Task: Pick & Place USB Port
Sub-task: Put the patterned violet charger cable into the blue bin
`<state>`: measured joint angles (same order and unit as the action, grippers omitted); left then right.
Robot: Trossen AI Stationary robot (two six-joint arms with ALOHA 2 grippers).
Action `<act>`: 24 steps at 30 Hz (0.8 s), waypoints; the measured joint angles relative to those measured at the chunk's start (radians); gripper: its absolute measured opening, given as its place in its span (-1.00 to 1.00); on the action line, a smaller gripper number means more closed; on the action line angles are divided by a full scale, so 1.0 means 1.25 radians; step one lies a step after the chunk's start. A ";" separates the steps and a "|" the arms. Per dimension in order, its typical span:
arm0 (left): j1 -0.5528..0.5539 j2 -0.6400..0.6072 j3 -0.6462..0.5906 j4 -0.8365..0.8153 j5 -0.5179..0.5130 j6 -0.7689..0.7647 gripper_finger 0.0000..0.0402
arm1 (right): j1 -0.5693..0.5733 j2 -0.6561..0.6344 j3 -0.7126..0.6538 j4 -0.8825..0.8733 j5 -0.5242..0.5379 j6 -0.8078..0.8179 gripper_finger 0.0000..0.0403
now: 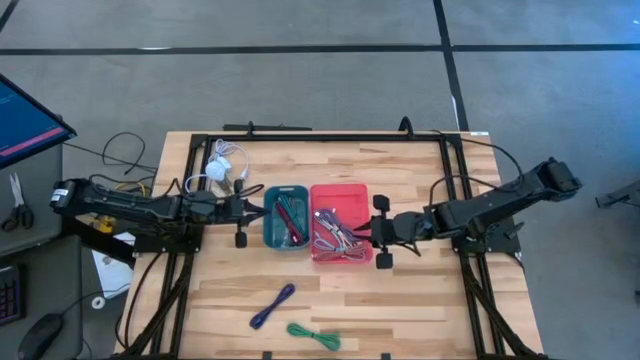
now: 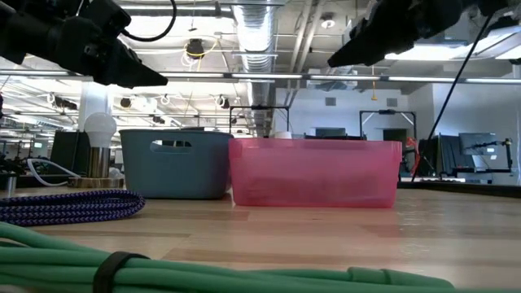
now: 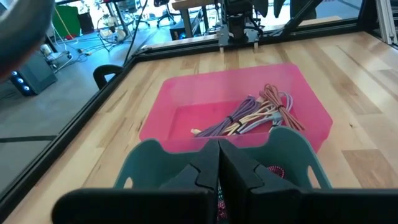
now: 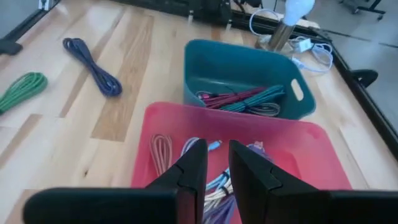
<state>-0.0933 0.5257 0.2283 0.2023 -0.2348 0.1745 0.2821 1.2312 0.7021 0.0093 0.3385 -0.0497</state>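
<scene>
**Pink bin of cables sits between two hovering claws**

Pink plastic bin [image 1: 341, 236] holds a tangle of pale, purple and orange USB cables [image 3: 255, 116] at the middle of the wooden surface [image 1: 420, 300]. Touching its side stands a teal bin [image 1: 285, 217], loaded with red, teal and grey cables [image 4: 245, 99].

Right claw [image 4: 214, 165] hangs above the pink bin's near edge, its two dark fingers parted by a narrow gap with nothing seen between them; the cables lie below it in the bin. Left claw [image 3: 217, 168] hovers over the outer rim of the teal bin, its fingers pressed together and empty. In the level view across the surface, both claws are clear of the bins' rims, up in the air.

Toward the front edge of the surface, well apart from the bins, lie a coiled blue-purple cable [image 1: 272, 305] and, just beside it, a bundled green cable [image 1: 313, 336] held by a dark tie. Behind the teal bin, near the back corner, stands a white light bulb [image 4: 297, 9] on a metal base amid loose white cord [image 1: 226, 160].

Off the surface on the left arm's side, a monitor [image 1: 25, 118] glows blue, with a pair of scissors [image 1: 15, 203] on the desk by it.
</scene>
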 joint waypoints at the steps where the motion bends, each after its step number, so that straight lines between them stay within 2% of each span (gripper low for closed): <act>1: 0.000 0.000 0.000 0.000 0.000 0.000 -0.96 | 0.000 0.000 0.000 0.002 -0.001 0.001 -0.71; 12: 0.000 0.000 0.000 0.001 0.000 0.000 -0.96 | -0.002 0.026 0.001 0.187 0.002 -0.003 -0.71; 24: 0.000 0.000 0.000 0.007 0.000 0.000 -0.96 | -0.003 0.026 0.000 0.207 0.001 0.052 -0.71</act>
<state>-0.0933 0.5259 0.2283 0.2116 -0.2348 0.1749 0.2785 1.2640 0.7018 0.2680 0.3397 0.0158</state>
